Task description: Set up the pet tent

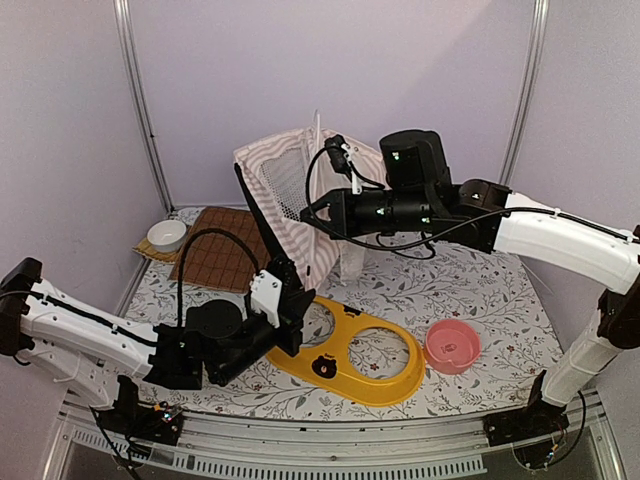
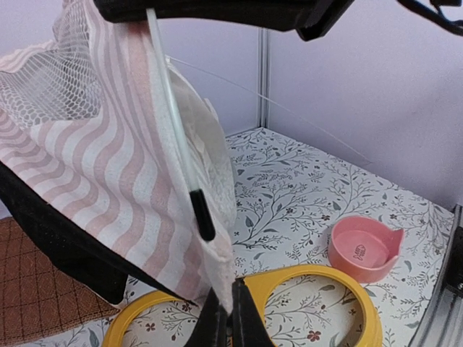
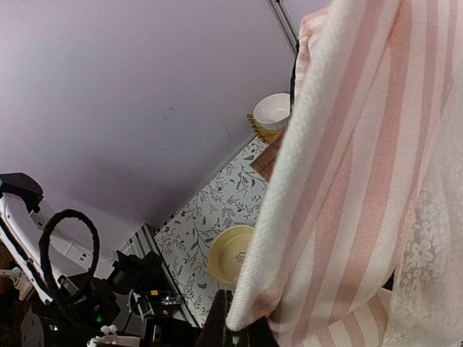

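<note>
The pet tent (image 1: 285,185), pink-and-white striped with white mesh and lace, hangs part-raised and slack at the table's centre back. My left gripper (image 1: 298,295) is below its near corner. In the left wrist view the gripper (image 2: 230,322) is shut on the bottom tip of the striped fabric (image 2: 108,166). A thin white pole with a black tip (image 2: 182,152) runs down the cloth. My right gripper (image 1: 312,213) is up against the tent's upper front. In the right wrist view the gripper (image 3: 239,336) is shut on a hemmed edge of the striped fabric (image 3: 347,181).
A yellow two-hole bowl stand (image 1: 385,385) lies at the front centre, with a pink bowl (image 1: 452,345) to its right. A brown quilted mat (image 1: 215,250) and a white bowl (image 1: 167,235) sit at the back left. A cream bowl (image 3: 231,253) shows beside the tent in the right wrist view.
</note>
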